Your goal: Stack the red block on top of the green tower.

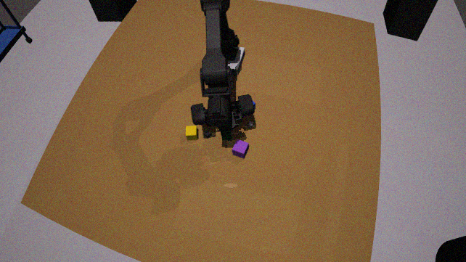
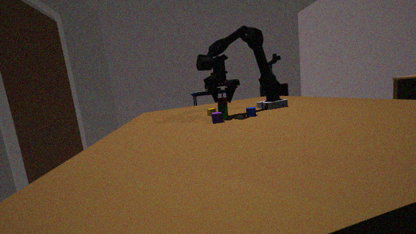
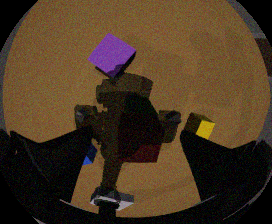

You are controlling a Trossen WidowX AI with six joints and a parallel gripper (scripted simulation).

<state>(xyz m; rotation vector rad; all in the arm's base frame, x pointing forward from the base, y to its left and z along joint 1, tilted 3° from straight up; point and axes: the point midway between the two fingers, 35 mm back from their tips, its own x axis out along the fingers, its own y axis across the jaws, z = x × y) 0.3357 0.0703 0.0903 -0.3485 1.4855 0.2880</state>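
- Well, here's the red block (image 2: 222,100) (image 3: 143,153), sitting on the green tower (image 1: 226,135) (image 2: 223,111) (image 3: 141,105) — the stack is upright, inward from every edge of the counter (image 1: 290,188) (image 2: 227,168) (image 3: 52,50)!
- The claw (image 1: 222,110) (image 2: 223,102) (image 3: 137,133) is spread wide, one finger either side of the red block, pinching nothing.
- Over in the top view, the yellow block (image 1: 191,132) (image 2: 211,112) (image 3: 205,129) lies on the tower's left-edge side.
- The purple block (image 1: 240,149) (image 2: 217,117) (image 3: 112,55) sits near the tower, towards the counter's lower edge — set at an angle to that edge.
- And the blue block (image 1: 253,104) (image 2: 251,111) (image 3: 88,159)? Towards the right edge from the tower, mostly hidden from above.
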